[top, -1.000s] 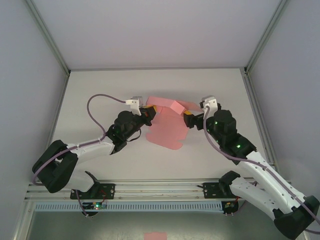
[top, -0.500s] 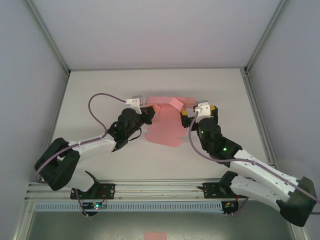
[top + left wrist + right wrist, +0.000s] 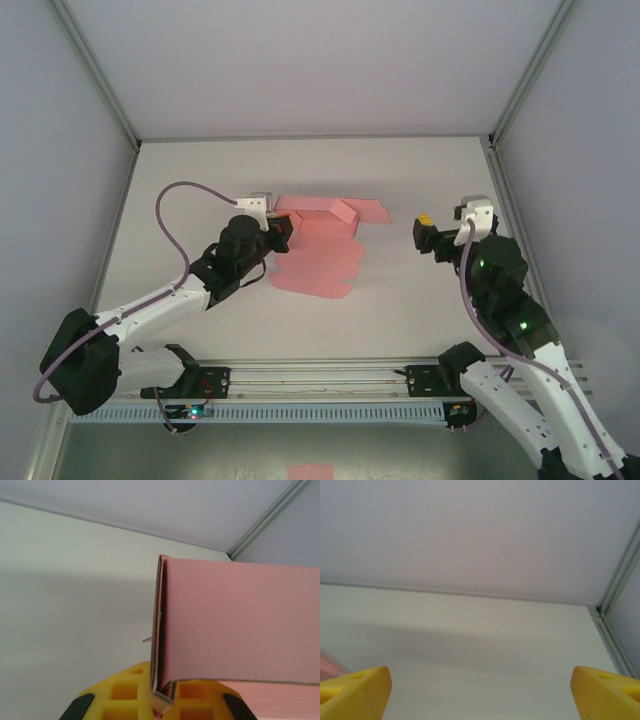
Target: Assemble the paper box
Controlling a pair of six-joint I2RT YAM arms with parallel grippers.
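The paper box (image 3: pixel 318 262) is pink card, lying partly folded at mid-table. A raised wall stands along its far side and flat flaps spread toward me. My left gripper (image 3: pixel 281 231) is shut on the box's left edge. In the left wrist view the yellow fingers (image 3: pixel 125 695) pinch a folded double layer of the paper box (image 3: pixel 240 625), whose wall stands upright and stretches right. My right gripper (image 3: pixel 424 236) hangs open to the right of the box, apart from it. Its yellow fingertips (image 3: pixel 355 690) stand wide with bare table between them.
White walls and aluminium frame posts (image 3: pixel 515 215) close in the table on three sides. A metal rail (image 3: pixel 320 380) runs along the near edge by the arm bases. A small pink rectangle (image 3: pixel 310 471) lies below it. Open table lies right of the box.
My right gripper has pulled back to the right, away from the box's right flap. The left gripper has shifted slightly left with the box still held.
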